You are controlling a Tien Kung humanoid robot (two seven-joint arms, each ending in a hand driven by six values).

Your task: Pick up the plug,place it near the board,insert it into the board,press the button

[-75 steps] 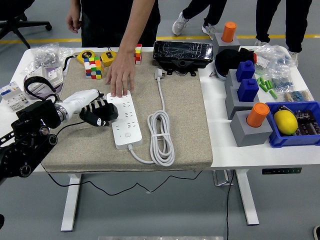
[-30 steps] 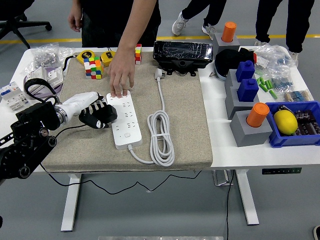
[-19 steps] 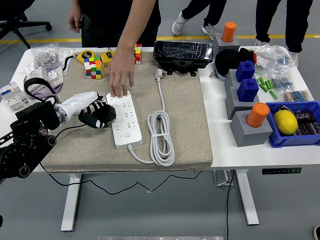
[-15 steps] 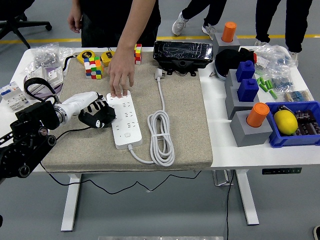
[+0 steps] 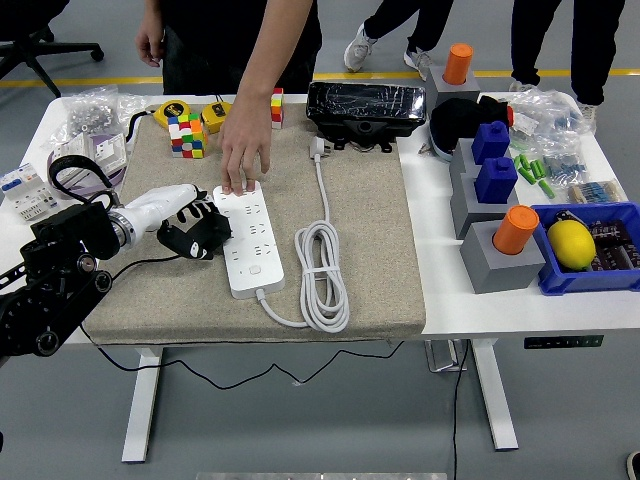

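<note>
The left hand [image 5: 192, 229], black fingers loosely curled and holding a black plug, rested on the beige mat [image 5: 370, 260], touching the left edge of the long white board [image 5: 248, 238]. A person's hand [image 5: 243, 152] pressed the board's far end. Further right lay the coiled white cable [image 5: 321, 272]; its plug [image 5: 319, 149] sat beyond, unplugged.

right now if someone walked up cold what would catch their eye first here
Probably the white power strip on the beige mat, with a person's hand pressing its far end while the robot's left hand sits against its left side. Beside it lies the strip's coiled white cable, whose plug rests unplugged near the black case.
</note>
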